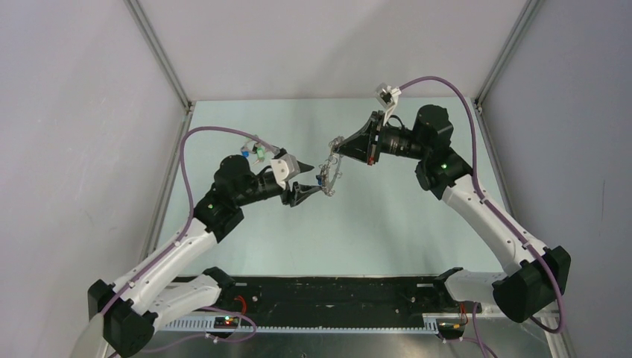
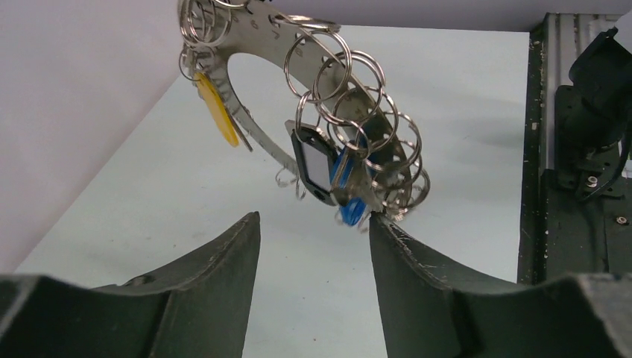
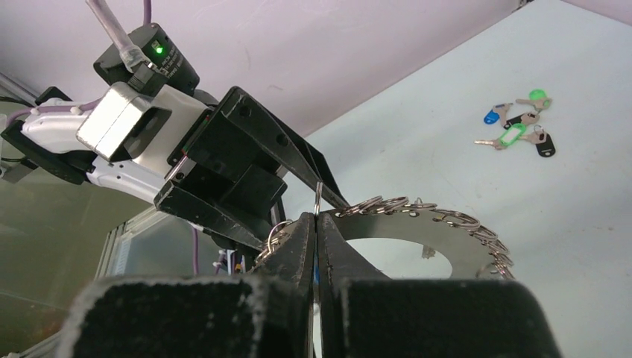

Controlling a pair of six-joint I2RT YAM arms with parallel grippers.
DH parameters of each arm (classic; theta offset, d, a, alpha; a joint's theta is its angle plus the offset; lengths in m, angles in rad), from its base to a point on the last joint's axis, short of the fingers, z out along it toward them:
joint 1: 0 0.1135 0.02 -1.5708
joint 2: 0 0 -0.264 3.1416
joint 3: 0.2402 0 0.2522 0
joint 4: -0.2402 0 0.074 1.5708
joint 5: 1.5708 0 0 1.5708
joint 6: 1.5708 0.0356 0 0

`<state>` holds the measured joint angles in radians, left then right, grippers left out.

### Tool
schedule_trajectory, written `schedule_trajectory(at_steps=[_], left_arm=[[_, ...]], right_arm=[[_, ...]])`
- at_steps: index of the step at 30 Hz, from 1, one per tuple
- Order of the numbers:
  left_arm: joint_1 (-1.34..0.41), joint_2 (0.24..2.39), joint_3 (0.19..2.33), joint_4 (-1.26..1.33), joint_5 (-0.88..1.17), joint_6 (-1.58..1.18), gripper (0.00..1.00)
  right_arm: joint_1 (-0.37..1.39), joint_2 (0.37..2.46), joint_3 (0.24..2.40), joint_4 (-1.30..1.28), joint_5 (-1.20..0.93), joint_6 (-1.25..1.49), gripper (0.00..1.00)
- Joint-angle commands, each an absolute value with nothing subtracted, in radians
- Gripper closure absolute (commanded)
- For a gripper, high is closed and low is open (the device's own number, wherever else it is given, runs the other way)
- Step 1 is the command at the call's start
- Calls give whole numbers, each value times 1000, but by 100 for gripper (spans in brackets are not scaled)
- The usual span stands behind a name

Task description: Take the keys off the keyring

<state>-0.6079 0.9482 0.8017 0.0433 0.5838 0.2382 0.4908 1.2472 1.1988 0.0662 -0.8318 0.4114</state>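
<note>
The keyring hangs in the air between the two arms, a flat silver ring with many wire loops on its rim. My right gripper is shut on its edge, and the plate stretches away toward my left gripper. A yellow key, a black key and a blue key dangle from it. My left gripper stands open just under the hanging keys. Its right fingertip touches the loops beside the blue key, with nothing between the fingers.
Several loose keys with blue, green and black heads lie on the pale table, behind the left arm. A black rail carrying the arm bases runs along the near edge. Metal frame posts stand at the back corners.
</note>
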Motion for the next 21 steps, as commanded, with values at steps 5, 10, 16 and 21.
schedule_trajectory(at_steps=[5,10,16,21], left_arm=[[-622,952,823,84,632,252,51],[-644,945,819,84,680,257,53],[-661,929,816,84,711,262,59],[-662,924,822,84,708,255,63]], right_arm=[[505,1244,1251,151,-878,441,100],[520,1249,1251,147,-870,437,100],[534,1259,1251,146,-856,436,100],[551,1262,1252,138,-843,427,100]])
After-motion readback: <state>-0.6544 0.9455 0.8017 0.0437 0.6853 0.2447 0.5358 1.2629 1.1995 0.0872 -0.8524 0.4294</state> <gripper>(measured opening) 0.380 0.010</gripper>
